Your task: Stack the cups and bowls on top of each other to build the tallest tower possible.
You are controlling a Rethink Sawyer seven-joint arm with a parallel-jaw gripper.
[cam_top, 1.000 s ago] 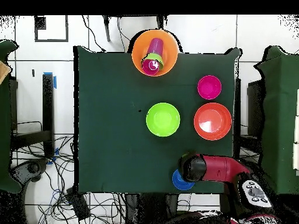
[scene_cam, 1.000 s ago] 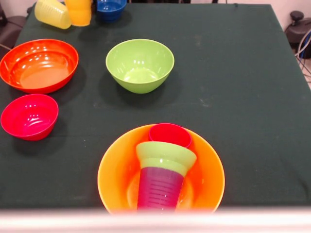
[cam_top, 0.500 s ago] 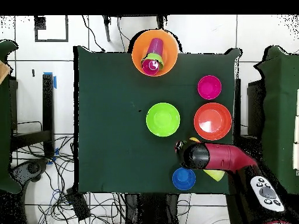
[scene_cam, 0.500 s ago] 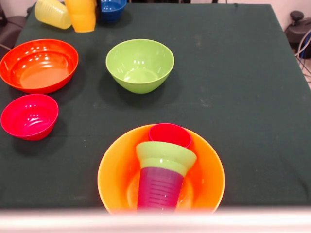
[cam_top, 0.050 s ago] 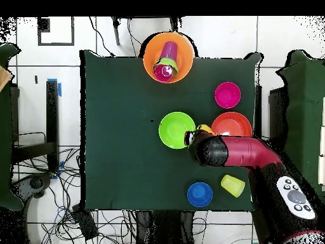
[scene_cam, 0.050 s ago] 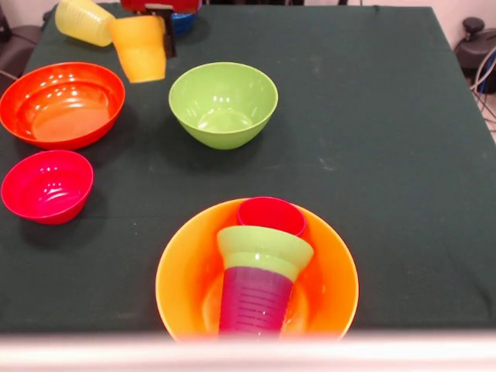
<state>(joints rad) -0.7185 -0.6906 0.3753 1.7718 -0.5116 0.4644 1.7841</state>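
The tool (scene_cam, 0.050 s ago: 159,23) grips a smooth yellow-orange cup (scene_cam, 0.050 s ago: 139,48), tilted in the air between the wide shallow orange-red bowl (scene_cam, 0.050 s ago: 62,103) and the large glossy green bowl (scene_cam, 0.050 s ago: 223,103). Near the front edge of the dark cloth tabletop (scene_cam, 0.050 s ago: 372,155) lies a tipped-over stack: a ribbed purple tumbler, a small green bowl and a red-pink cup inside the deep yellow-orange bowl. A pale yellow cup (scene_cam, 0.050 s ago: 84,21) lies on its side at the far corner.
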